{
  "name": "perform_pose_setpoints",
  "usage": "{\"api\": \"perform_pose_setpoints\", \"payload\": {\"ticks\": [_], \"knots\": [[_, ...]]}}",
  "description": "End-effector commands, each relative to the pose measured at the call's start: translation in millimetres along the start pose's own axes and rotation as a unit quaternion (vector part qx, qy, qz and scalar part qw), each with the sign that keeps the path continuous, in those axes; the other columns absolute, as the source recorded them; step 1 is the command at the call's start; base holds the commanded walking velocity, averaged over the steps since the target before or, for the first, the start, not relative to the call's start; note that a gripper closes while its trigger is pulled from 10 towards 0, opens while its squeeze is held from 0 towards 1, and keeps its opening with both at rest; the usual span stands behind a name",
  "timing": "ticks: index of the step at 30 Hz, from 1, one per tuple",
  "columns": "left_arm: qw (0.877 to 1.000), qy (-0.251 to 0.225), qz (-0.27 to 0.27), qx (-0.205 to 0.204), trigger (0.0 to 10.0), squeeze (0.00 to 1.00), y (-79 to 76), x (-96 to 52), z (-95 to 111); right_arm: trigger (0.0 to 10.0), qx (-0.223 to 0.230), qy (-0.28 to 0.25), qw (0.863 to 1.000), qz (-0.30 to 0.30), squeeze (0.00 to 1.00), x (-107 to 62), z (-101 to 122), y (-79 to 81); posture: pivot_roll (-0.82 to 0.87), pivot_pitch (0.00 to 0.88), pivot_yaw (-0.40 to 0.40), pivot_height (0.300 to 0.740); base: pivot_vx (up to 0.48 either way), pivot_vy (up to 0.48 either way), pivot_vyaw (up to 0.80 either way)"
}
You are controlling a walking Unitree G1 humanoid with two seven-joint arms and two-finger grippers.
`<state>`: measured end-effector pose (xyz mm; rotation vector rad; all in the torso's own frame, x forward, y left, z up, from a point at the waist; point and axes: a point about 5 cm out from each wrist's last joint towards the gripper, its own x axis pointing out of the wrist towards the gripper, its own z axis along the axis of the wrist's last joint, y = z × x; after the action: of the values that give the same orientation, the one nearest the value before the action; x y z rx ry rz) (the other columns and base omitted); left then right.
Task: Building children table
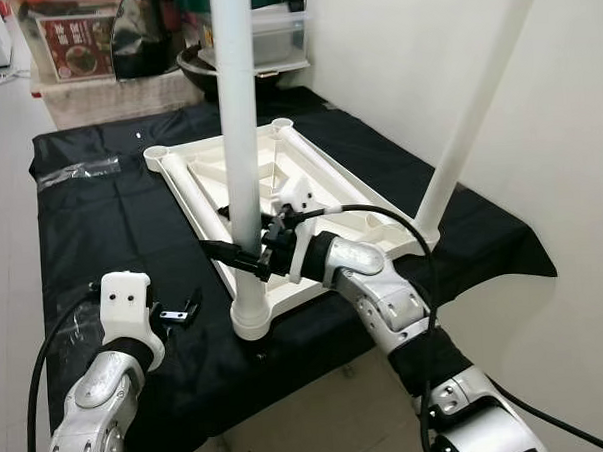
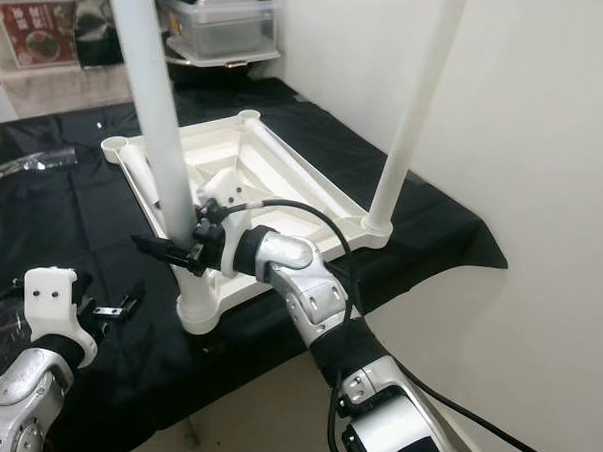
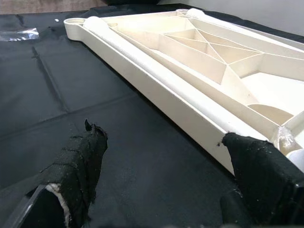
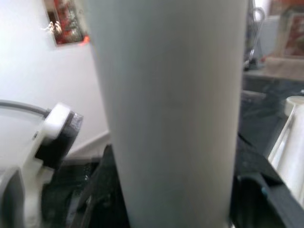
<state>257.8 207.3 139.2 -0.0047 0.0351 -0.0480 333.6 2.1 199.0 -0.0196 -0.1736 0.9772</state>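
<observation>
Clamped around the upright table leg (image 1: 240,139) standing in the near corner socket of the upturned tabletop (image 1: 325,180), the right gripper (image 1: 245,254) could tilt it loose, while the left gripper (image 1: 177,313) hangs open at eight o'clock.

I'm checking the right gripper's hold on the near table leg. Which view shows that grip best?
The left eye view: the right gripper closes around the upright near leg just above its corner socket. The right eye view matches. The right wrist view is a blurred close-up of the leg.
</observation>
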Motion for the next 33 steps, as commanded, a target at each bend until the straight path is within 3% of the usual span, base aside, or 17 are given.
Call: {"api": "perform_pose_setpoints", "payload": {"ticks": [1, 2, 4, 6, 7, 9, 10, 12, 13, 18, 19, 20, 26, 27, 31, 32, 33], "knots": [[1.0, -0.002, 0.0, -0.005, 10.0, 0.0, -1.5, -2.3, -1.2, 0.0, 0.003, 0.09, 0.957, -0.275, 0.0, -20.8, -30.0, -46.0, 0.15, 0.0, -0.112, 0.74, 0.0, 0.0, 0.0], [1.0, -0.002, 0.0, -0.005, 10.0, 0.0, -1.5, -2.3, -1.2, 0.0, 0.003, 0.09, 0.957, -0.275, 0.0, -20.8, -30.0, -46.0, 0.15, 0.0, -0.112, 0.74, 0.0, 0.0, 0.0], [1.0, -0.002, 0.0, -0.006, 10.0, 0.0, -1.7, -2.8, -1.1, 0.0, 0.016, 0.115, 0.901, -0.419, 0.0, -40.5, -38.6, -55.7, 0.15, 0.0, -0.11, 0.74, 0.0, 0.0, 0.0], [1.0, -0.002, 0.0, -0.005, 10.0, 0.0, -1.8, -2.7, -1.1, 0.0, 0.014, 0.111, 0.902, -0.416, 0.0, -42.1, -37.5, -50.8, 0.15, 0.0, -0.11, 0.74, 0.0, 0.0, 0.0], [1.0, -0.003, 0.0, -0.005, 10.0, 0.0, -1.9, -2.5, -0.9, 2.9, 0.021, 0.097, 0.916, -0.389, 0.0, -40.4, -33.7, -39.9, 0.15, 0.0, -0.103, 0.74, 0.0, 0.0, 0.0], [1.0, -0.003, 0.0, -0.005, 10.0, 0.0, -2.0, -2.5, -0.8, 2.9, 0.023, 0.093, 0.919, -0.382, 0.0, -39.8, -32.8, -38.2, 0.14, 0.0, -0.098, 0.74, 0.0, 0.0, 0.0], [1.0, -0.003, -0.001, -0.005, 10.0, 0.0, -2.3, -2.4, -0.8, 10.0, 0.02, 0.08, 0.937, -0.34, 0.0, -34.6, -28.3, -33.3, 0.14, 0.0, -0.096, 0.74, 0.0, 0.0, 0.0], [1.0, -0.002, -0.002, -0.005, 10.0, 0.0, -2.4, -2.3, -0.9, 10.0, 0.017, 0.072, 0.948, -0.311, 0.0, -31.1, -25.3, -30.1, 0.14, 0.0, -0.096, 0.74, 0.0, 0.0, 0.0], [1.0, -0.002, -0.002, -0.005, 10.0, 0.0, -2.5, -2.2, -0.9, 10.0, 0.036, 0.048, 0.956, -0.286, 1.0, -27.2, -20.5, -27.7, 0.14, 0.0, -0.096, 0.74, 0.0, 0.0, 0.0], [1.0, -0.002, -0.002, -0.005, 10.0, 0.0, -2.5, -1.9, -0.8, 10.0, 0.059, 0.005, 0.98, -0.189, 1.0, -16.0, -7.1, -19.0, 0.15, 0.0, -0.103, 0.74, 0.0, 0.0, 0.0], [1.0, -0.003, -0.002, -0.006, 10.0, 0.0, -2.1, -1.8, -0.7, 10.0, 0.063, -0.015, 0.992, -0.106, 0.0, -10.0, 2.8, -11.8, 0.15, 0.0, -0.105, 0.74, 0.0, 0.0, 0.0], [1.0, -0.004, -0.001, -0.007, 10.0, 0.0, -1.5, -1.6, -0.5, 10.0, 0.057, -0.026, 0.998, -0.01, 0.0, -8.3, 10.9, -4.0, 0.15, 0.0, -0.105, 0.74, 0.0, 0.0, 0.0], [1.0, -0.006, -0.002, -0.009, 10.0, 0.0, -0.9, -0.7, 0.1, 10.0, 0.062, -0.008, 0.986, 0.157, 0.0, -14.5, 7.7, 10.0, 0.16, 0.0, -0.11, 0.74, 0.0, 0.0, 0.0], [1.0, -0.007, -0.002, -0.01, 10.0, 0.0, -0.9, -0.9, 0.2, 4.0, 0.072, 0.0, 0.981, 0.18, 0.0, -15.6, 1.0, 12.6, 0.17, 0.0, -0.118, 0.74, 0.0, 0.0, 0.0], [1.0, -0.007, -0.003, -0.011, 10.0, 0.0, -0.7, -1.1, 0.3, 4.0, 0.078, 0.004, 0.978, 0.192, 0.0, -16.0, -3.3, 14.3, 0.17, 0.0, -0.118, 0.74, 0.0, 0.0, 0.0], [1.0, -0.008, -0.003, -0.013, 10.0, 0.0, -0.4, -1.8, 0.4, 0.0, 0.085, 0.011, 0.983, 0.161, 0.0, -12.9, -10.0, 11.2, 0.17, 0.0, -0.117, 0.74, 0.0, 0.0, 0.0], [1.0, -0.008, -0.003, -0.015, 10.0, 0.0, 0.1, -2.8, 0.5, 0.0, 0.075, 0.04, 0.994, 0.067, 0.0, -7.5, -19.8, 1.6, 0.17, 0.0, -0.116, 0.74, 0.0, 0.0, 0.0]]}}
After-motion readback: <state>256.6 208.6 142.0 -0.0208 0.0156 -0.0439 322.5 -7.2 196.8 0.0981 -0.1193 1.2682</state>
